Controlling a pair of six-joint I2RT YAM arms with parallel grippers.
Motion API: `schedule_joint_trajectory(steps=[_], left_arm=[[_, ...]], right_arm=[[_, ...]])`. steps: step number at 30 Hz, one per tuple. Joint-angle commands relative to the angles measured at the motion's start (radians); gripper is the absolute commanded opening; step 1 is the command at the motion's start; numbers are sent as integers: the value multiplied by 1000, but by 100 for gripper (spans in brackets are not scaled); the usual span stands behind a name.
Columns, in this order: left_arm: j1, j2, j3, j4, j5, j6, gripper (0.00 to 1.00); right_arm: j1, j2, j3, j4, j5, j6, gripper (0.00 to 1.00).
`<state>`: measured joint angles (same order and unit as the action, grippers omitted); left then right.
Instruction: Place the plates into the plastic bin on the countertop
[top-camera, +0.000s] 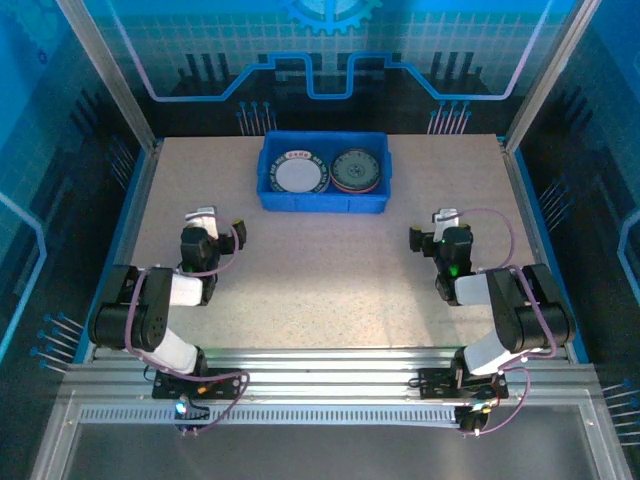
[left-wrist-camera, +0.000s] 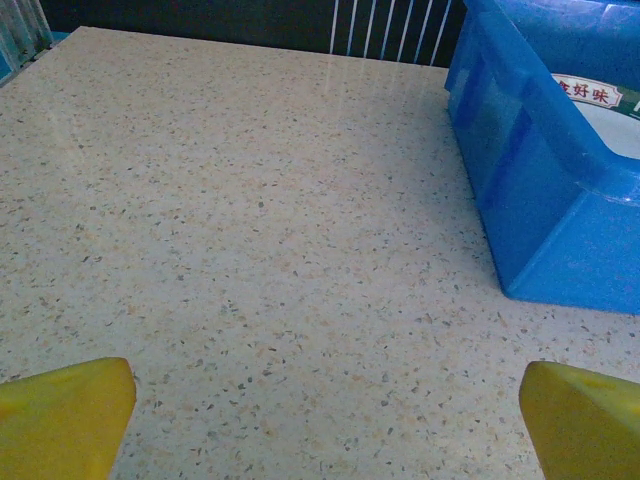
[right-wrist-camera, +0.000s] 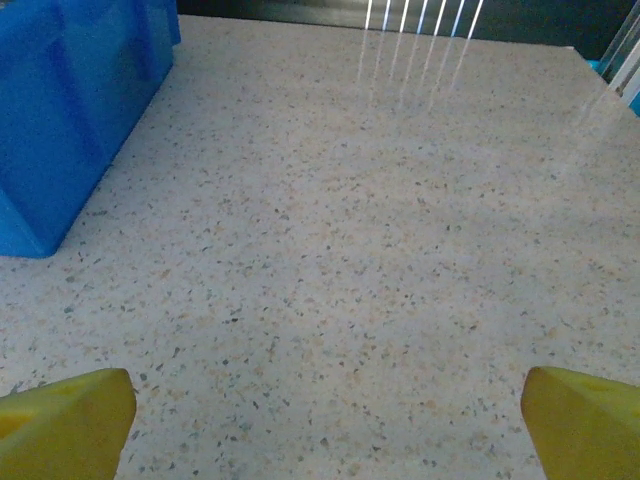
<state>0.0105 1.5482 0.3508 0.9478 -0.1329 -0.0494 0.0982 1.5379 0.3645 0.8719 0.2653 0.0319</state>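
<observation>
The blue plastic bin (top-camera: 324, 174) stands at the back middle of the beige speckled countertop (top-camera: 330, 280). Inside it lie a white plate with a dark patterned rim (top-camera: 299, 172) on the left and a dark plate (top-camera: 356, 170) on the right, each seemingly on top of a stack. My left gripper (top-camera: 212, 219) rests near the left side, open, nothing between its yellow fingertips (left-wrist-camera: 60, 415). My right gripper (top-camera: 436, 222) sits at the right, open and empty as well, its yellow fingertips (right-wrist-camera: 65, 425) wide apart. The bin's corner (left-wrist-camera: 545, 170) is in the left wrist view, with a plate rim (left-wrist-camera: 590, 95) inside.
Metal rails (top-camera: 330, 370) and blue edging frame the table. Upright posts (top-camera: 105, 70) stand at the back corners. The bin's wall (right-wrist-camera: 70, 110) lies at the left of the right wrist view. Bare countertop spreads between both arms and in front of the bin.
</observation>
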Motion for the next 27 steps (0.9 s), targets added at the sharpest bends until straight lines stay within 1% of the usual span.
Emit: schedule_joint_trajectory(steps=[1,17,22,27], left_arm=[[-1,1,13,9,19,14,99],[-1,1,13,9,20,16,99],[-1,0,13,9,19,16,99],[-1,0,13,9,19,15,99]], right_arm=[[14,5,11,68,31,-19,100],[3,5,17,54,6,-14,100],[-20,1,25,35,-41,-2,100],[-20,3,25,33,-85,-19,100]])
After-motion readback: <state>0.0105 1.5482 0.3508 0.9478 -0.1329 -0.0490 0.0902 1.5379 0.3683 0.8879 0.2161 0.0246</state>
